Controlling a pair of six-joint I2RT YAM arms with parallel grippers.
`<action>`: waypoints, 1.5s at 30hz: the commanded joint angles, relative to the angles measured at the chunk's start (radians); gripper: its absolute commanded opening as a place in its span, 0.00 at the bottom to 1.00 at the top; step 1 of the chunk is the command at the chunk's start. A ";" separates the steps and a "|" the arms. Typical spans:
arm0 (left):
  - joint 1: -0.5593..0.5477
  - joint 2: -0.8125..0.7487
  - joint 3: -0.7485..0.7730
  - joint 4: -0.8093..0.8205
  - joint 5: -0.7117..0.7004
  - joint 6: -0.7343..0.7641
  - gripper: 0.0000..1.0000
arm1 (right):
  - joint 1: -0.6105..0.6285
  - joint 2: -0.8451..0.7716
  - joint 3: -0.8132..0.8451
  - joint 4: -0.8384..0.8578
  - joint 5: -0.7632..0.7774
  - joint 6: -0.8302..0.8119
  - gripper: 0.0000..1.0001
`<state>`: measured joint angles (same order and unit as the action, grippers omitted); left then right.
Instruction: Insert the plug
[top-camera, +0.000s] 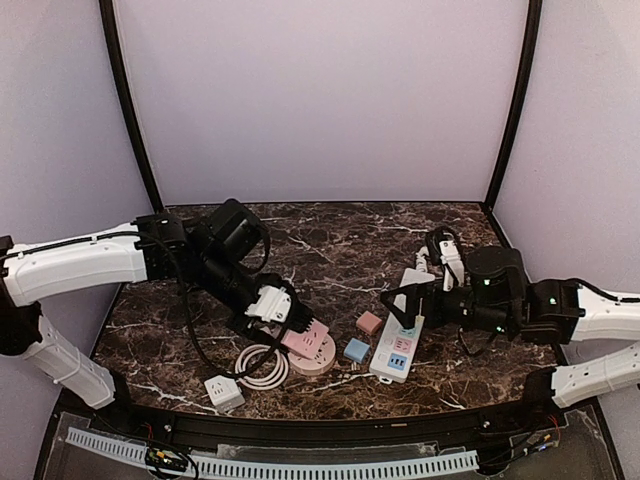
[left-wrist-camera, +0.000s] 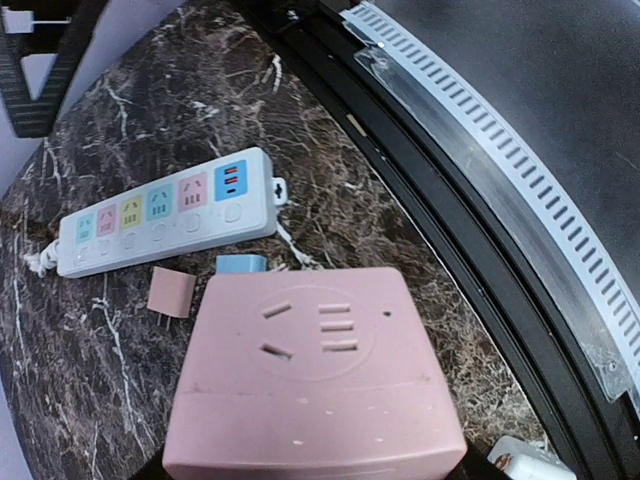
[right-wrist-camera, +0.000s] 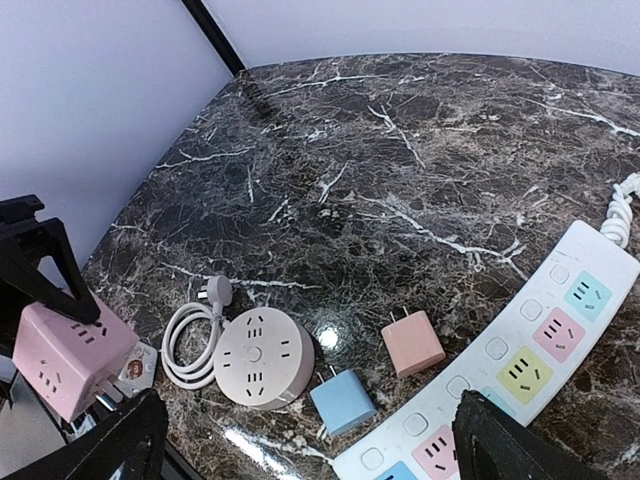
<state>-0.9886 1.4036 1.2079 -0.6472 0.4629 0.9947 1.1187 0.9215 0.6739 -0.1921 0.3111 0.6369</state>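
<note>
Two small plugs lie on the marble, a pink plug (top-camera: 369, 322) (right-wrist-camera: 413, 342) (left-wrist-camera: 171, 293) and a blue plug (top-camera: 356, 349) (right-wrist-camera: 342, 400) (left-wrist-camera: 241, 265). Right of them is the white power strip (top-camera: 403, 330) (right-wrist-camera: 520, 365) (left-wrist-camera: 165, 212) with coloured sockets. My left gripper (top-camera: 298, 332) is shut on a pink cube socket (top-camera: 310, 343) (left-wrist-camera: 315, 380) (right-wrist-camera: 68, 355), held just above the table. That cube hides its fingers in the left wrist view. My right gripper (top-camera: 412, 305) (right-wrist-camera: 310, 420) stands wide open and holds nothing, over the strip's near end and the two plugs.
A round pale socket (top-camera: 312, 360) (right-wrist-camera: 263, 357) with a coiled white cable (top-camera: 260, 366) (right-wrist-camera: 190, 340) lies beside the cube. A white cube adapter (top-camera: 223, 392) sits near the front edge. A black rail (left-wrist-camera: 430, 200) runs along that edge.
</note>
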 joint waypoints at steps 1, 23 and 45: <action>-0.028 0.101 0.098 -0.224 0.002 0.273 0.01 | 0.015 -0.058 0.025 -0.070 0.000 -0.026 0.99; -0.052 0.467 0.346 -0.308 -0.235 0.498 0.01 | 0.015 -0.177 0.000 -0.083 0.000 -0.079 0.99; -0.068 0.551 0.437 -0.374 -0.328 0.569 0.01 | 0.015 -0.180 -0.008 -0.078 0.003 -0.098 0.99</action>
<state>-1.0439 1.9522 1.6100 -0.9558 0.1482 1.5414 1.1252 0.7425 0.6739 -0.2855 0.3115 0.5533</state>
